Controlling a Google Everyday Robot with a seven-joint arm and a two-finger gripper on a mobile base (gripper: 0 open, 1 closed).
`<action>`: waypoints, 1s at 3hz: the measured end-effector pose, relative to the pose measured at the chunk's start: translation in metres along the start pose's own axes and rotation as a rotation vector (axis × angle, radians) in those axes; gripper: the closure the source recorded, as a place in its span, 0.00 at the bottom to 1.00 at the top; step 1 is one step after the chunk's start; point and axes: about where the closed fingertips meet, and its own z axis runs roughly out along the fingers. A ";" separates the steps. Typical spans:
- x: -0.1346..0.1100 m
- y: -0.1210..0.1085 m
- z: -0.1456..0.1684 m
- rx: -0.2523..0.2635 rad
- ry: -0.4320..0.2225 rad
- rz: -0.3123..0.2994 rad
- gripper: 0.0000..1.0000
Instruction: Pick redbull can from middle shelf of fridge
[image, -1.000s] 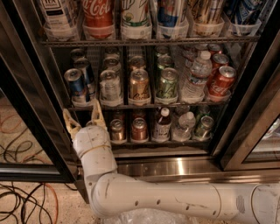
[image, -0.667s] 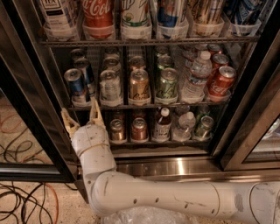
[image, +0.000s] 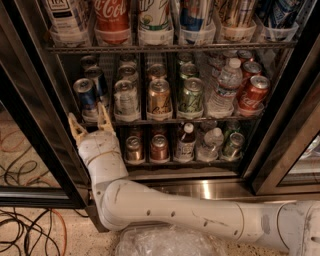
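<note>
The redbull can (image: 85, 96), slim and blue-and-silver, stands at the front left of the middle shelf (image: 200, 120) of the fridge (image: 35, 100), in a clear tray. A second similar can (image: 98, 79) stands behind it. My gripper (image: 87, 114) is just below and in front of the redbull can, pointing up at it. Its two tan fingers (image: 106, 118) are spread apart and hold nothing. The fingertips reach the level of the shelf's front rail and do not touch the can.
To the right on the middle shelf stand a pale silver can (image: 126, 97), a gold can (image: 159, 96), a green can (image: 191, 95), a water bottle (image: 223, 86) and red Coke cans (image: 253, 93). Cans fill the rack above. The black door frame (image: 280, 130) is at right, cables (image: 25, 225) on the floor.
My gripper has risen a little toward the middle shelf's front rail, below the redbull can. The cans have not moved.
</note>
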 end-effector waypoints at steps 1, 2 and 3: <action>-0.001 -0.004 0.011 0.000 -0.007 0.004 0.39; -0.001 -0.006 0.022 -0.007 -0.010 0.011 0.39; 0.000 -0.009 0.034 -0.008 -0.008 0.023 0.39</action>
